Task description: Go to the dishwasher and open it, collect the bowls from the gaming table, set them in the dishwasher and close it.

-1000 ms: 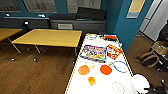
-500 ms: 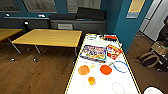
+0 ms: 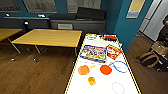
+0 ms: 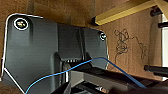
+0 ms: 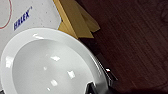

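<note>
While the gaming bench [image 3: 105, 75] fills the head view from 12 to 6 o'clock, a white bowl [image 5: 50, 65] sits beside the right wrist; jaws' state unclear.

A glossy white round bowl [image 5: 50, 67] with bright glints sits over the smooth white-topped gaming table [image 3: 105, 82]. Beside that table, dark matt wood-grain floorboards [image 3: 37, 72] and a yellow-topped wooden table [image 3: 50, 37].
</note>
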Controlling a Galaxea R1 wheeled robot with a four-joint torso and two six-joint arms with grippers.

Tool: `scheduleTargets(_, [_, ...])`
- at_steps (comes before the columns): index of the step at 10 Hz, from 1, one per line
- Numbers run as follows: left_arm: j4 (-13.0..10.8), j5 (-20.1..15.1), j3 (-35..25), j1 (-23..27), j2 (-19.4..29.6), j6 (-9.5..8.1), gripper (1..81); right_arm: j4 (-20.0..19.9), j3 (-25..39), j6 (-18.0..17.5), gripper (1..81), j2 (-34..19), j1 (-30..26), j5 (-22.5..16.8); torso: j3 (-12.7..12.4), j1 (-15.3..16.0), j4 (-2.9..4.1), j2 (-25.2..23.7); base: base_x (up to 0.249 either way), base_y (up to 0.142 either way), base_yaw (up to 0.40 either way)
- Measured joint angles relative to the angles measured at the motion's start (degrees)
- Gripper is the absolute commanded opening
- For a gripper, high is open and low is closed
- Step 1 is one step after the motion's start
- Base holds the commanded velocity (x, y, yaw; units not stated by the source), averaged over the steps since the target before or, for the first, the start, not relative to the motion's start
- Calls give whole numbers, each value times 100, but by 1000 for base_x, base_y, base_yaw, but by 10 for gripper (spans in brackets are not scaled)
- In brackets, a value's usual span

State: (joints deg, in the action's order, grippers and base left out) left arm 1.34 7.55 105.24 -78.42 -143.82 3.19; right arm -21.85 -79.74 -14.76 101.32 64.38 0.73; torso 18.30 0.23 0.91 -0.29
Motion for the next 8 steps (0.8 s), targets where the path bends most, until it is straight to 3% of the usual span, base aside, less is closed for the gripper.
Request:
scheduleTargets(3, [34,88,-1395,172,1191,-17,811,254,-452,234,10,894,712,839,0,-2,0,0,0,0,0])
scheduleTargets(6, [133,162,-2578,560,2352,-45,811,586,-883,330,10,1829,1162,1064,0,-2,0,0,0,0,0])
scheduleTargets(8, [286,199,-3066,981,2671,-116,811,827,-1102,339,10,2239,1492,1191,0,-2,0,0,0,0,0])
